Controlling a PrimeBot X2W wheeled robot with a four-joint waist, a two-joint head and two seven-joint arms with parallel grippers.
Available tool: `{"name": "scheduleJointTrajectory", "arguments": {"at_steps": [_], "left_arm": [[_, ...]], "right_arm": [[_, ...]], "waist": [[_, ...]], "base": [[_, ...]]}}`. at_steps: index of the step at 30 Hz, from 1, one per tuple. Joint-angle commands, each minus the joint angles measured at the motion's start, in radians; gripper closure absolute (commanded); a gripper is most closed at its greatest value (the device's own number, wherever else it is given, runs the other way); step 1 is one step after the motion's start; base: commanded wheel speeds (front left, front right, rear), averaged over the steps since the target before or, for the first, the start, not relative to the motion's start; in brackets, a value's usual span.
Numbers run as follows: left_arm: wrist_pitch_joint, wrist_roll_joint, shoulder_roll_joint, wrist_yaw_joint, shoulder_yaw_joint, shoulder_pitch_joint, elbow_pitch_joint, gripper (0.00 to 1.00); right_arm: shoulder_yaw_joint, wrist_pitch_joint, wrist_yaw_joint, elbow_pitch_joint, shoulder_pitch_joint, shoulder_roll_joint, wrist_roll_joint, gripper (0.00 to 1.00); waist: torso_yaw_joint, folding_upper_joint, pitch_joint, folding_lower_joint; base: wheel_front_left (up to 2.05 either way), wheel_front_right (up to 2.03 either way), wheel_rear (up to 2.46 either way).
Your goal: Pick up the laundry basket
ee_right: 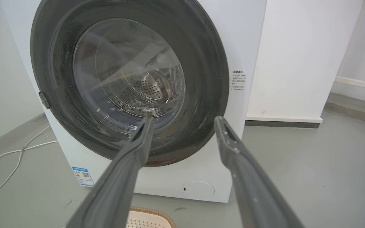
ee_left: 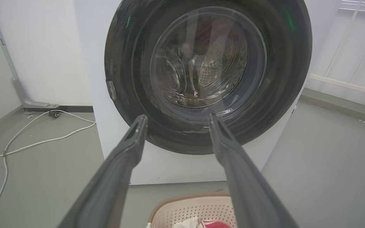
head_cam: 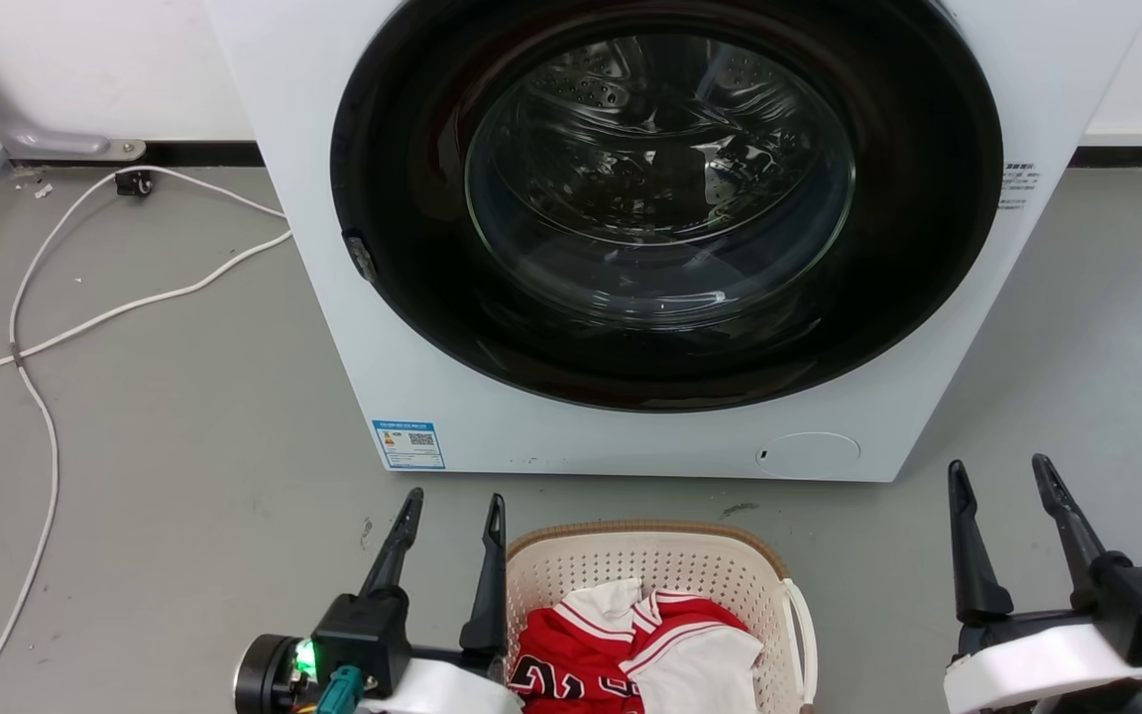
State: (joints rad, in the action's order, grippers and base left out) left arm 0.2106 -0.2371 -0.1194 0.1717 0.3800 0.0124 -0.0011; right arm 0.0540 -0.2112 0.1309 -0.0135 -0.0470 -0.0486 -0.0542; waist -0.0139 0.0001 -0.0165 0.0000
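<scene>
The laundry basket (head_cam: 720, 565), cream-white and perforated with a brown rim and a white handle on its right side, stands on the floor at the bottom middle of the head view, holding red and white clothes (head_cam: 630, 645). My left gripper (head_cam: 455, 506) stands open just left of the basket, its right finger close beside the rim. My right gripper (head_cam: 1000, 474) is open over bare floor, well to the basket's right. The basket's far rim (ee_left: 188, 200) shows low in the left wrist view between the open left gripper (ee_left: 176, 120) fingers. In the right wrist view, the rim (ee_right: 152, 212) peeks below the open right gripper (ee_right: 184, 122).
A white front-loading washing machine (head_cam: 571, 416) with a shut dark round door (head_cam: 665, 198) stands just behind the basket. White cables (head_cam: 36, 347) trail over the grey floor at the left. A wall corner (ee_right: 284, 63) stands right of the machine.
</scene>
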Motion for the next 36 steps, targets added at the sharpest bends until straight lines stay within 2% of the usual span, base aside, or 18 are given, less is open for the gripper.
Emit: {"name": "scheduleJointTrajectory", "arguments": {"at_steps": [1, 7, 9, 21, 27, 36], "left_arm": [[0.008, 0.017, -0.001, -0.002, 0.002, 0.005, 0.002, 0.0], [0.02, 0.059, 0.011, -0.013, 0.007, 0.015, 0.037, 0.0], [0.024, 0.043, 0.023, -0.021, -0.007, 0.024, 0.048, 0.0], [0.046, 0.118, 0.06, -0.081, -0.062, 0.047, 0.056, 0.0], [0.057, 0.165, 0.067, -0.089, -0.061, 0.059, 0.051, 0.0], [0.057, 0.154, 0.069, -0.098, -0.07, 0.063, 0.049, 0.0]], "right_arm": [[-0.003, -0.008, 0.0, 0.002, -0.008, -0.003, 0.024, 0.0], [-0.003, -0.019, 0.0, -0.014, -0.012, -0.003, 0.015, 0.0], [-0.003, -0.023, 0.0, -0.019, -0.014, -0.003, 0.022, 0.0], [-0.013, -0.047, 0.0, -0.035, -0.028, -0.002, 0.079, 0.0], [-0.008, -0.056, 0.0, -0.038, -0.033, -0.003, 0.104, 0.0], [-0.002, -0.054, 0.0, -0.044, -0.026, -0.003, 0.075, 0.0]], "waist": [[-0.001, -0.0001, -0.001, 0.0], [-0.005, -0.0001, 0.0, 0.0], [-0.006, -0.0001, 0.001, 0.0], [-0.005, -0.0001, -0.001, 0.0], [-0.002, -0.0001, 0.0, 0.0], [-0.004, -0.0001, -0.001, 0.0]], "base": [[0.0, 0.0, 0.0], [0.0, 0.0, 0.0], [0.0, 0.0, 0.0], [0.0, 0.0, 0.0], [0.0, 0.0, 0.0], [0.0, 0.0, 0.0]]}}
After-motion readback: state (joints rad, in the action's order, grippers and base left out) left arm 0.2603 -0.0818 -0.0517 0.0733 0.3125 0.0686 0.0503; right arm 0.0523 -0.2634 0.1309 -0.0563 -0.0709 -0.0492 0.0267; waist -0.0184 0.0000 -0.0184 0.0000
